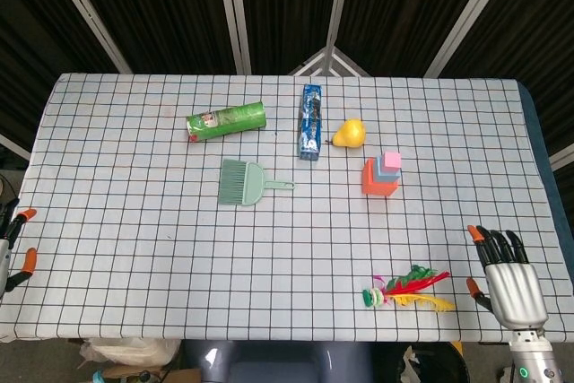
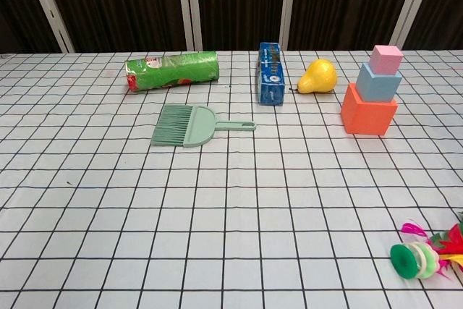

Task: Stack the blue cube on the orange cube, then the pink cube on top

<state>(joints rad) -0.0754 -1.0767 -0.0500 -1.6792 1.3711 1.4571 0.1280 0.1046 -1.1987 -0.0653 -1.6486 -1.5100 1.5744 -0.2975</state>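
- The three cubes stand stacked on the right half of the checked table [image 1: 134, 248]: the orange cube [image 2: 368, 111] at the bottom, the blue cube [image 2: 377, 82] on it, the pink cube [image 2: 386, 58] on top.
- My right hand [image 1: 509, 281] hangs at the near right corner, well apart from the stack, fingers spread and holding nothing.
- My left hand [image 1: 13, 244] only peeks in at the near left edge; the fingers that show are apart and grip nothing.
- A yellow pear [image 2: 318, 77] lies just left of the stack, with a blue box [image 2: 270, 74] left of it.
- A green tube [image 2: 172, 71] lies on its side further left, at the far side.
- A green brush [image 2: 187, 124] lies nearer, handle pointing right.
- A feathered shuttlecock [image 1: 405, 291] lies at the near right, close to my right hand.
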